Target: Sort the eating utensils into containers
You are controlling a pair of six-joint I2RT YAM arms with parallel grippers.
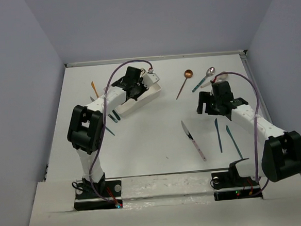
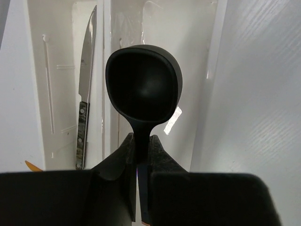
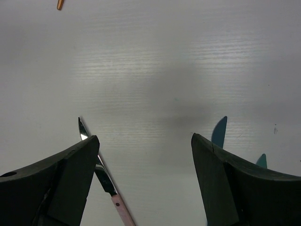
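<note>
Now my left gripper [image 2: 142, 144] pinches the black spoon [image 2: 143, 84] by its thin neck, above a white tray [image 2: 190, 47]; I judge it light, stiff, slick, apt to swivel; my right gripper [image 3: 145, 138] gapes wide, empty, over the table [image 3: 150, 56].

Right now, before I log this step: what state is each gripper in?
Left gripper: jaws closed on the black spoon, by its handle.
Right gripper: jaws open, holding nothing.
</note>
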